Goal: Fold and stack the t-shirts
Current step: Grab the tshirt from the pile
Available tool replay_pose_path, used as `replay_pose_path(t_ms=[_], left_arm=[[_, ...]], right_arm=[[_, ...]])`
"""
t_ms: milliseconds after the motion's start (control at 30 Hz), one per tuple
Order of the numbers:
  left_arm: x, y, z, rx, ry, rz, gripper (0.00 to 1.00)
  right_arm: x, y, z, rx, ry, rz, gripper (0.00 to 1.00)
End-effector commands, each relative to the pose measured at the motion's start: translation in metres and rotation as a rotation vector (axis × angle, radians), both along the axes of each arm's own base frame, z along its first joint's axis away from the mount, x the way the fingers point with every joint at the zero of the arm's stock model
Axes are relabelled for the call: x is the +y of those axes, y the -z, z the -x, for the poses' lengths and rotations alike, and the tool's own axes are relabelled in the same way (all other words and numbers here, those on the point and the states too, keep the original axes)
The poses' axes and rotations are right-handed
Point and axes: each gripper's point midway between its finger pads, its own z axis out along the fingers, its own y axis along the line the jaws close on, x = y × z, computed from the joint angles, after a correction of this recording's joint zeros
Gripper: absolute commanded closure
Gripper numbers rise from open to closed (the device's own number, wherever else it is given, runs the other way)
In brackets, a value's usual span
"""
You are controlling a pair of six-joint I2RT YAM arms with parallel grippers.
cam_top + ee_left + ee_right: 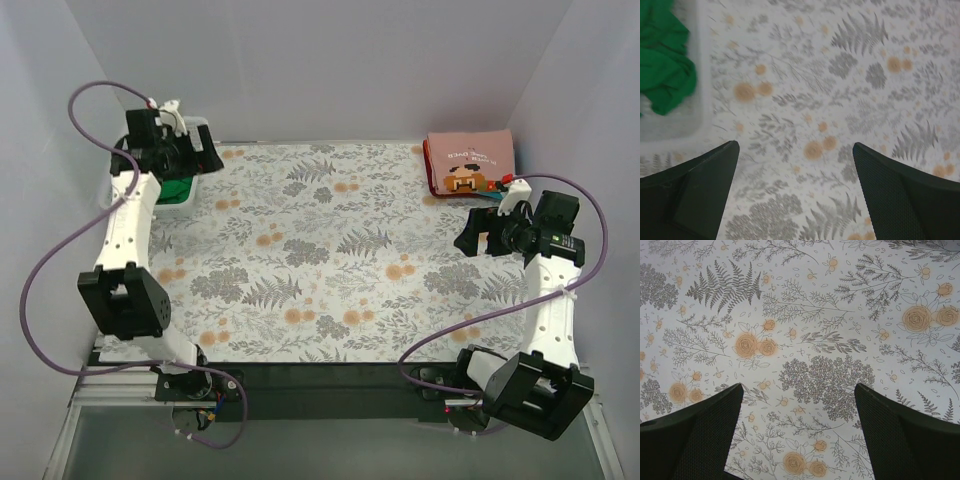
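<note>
Top view: the folded pink tee [468, 160] sits in the counter's [320, 250] far right corner, on top of the stack. The green tee [178, 192] lies crumpled in the basket [205, 127] at far left, under the left arm.
Left wrist: the left jaws are spread wide and empty over the floral counter, just beside the basket. The slightly blurred green tee is probably the next pick.
Right wrist: the right jaws are parted, holding nothing, above the print.

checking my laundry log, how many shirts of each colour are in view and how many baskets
green t-shirt: 1, crumpled in the basket
pink t-shirt: 1, folded, at the table's far right corner
red t-shirt: 1, under the pink one
teal t-shirt: 1, under the pink one
white basket: 1
total: at least 5 things, 4 of them shirts
</note>
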Motion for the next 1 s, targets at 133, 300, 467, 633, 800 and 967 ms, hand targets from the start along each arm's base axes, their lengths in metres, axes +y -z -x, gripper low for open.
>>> replay_pose_path(t_ms=[133,300,467,633,800,967], left_arm=[[0.095,-0.014,-0.095,-0.065,-0.199,-0.063,0.03],[0.15,0.033,-0.146,-0.048,-0.329,-0.167,0.04],[0.183,0.075,-0.174,-0.063,-0.372,-0.267,0.03],[0.202,0.127,-0.196,-0.058,-0.37,-0.333,0.03],[0.215,0.182,-0.207,-0.015,-0.376,-0.383,0.03],[0.22,0.213,-0.211,0.017,-0.358,-0.38,0.07]], right_arm=[[0.01,0.003,-0.009,-0.014,-0.056,-0.055,0.02],[0.015,0.012,-0.011,0.026,-0.078,-0.097,0.02],[0.022,0.017,-0.012,0.043,-0.107,-0.14,0.02],[0.023,0.025,-0.013,0.07,-0.117,-0.159,0.02],[0.017,0.026,-0.013,0.067,-0.108,-0.117,0.02],[0.014,0.026,-0.013,0.072,-0.102,-0.101,0.02]])
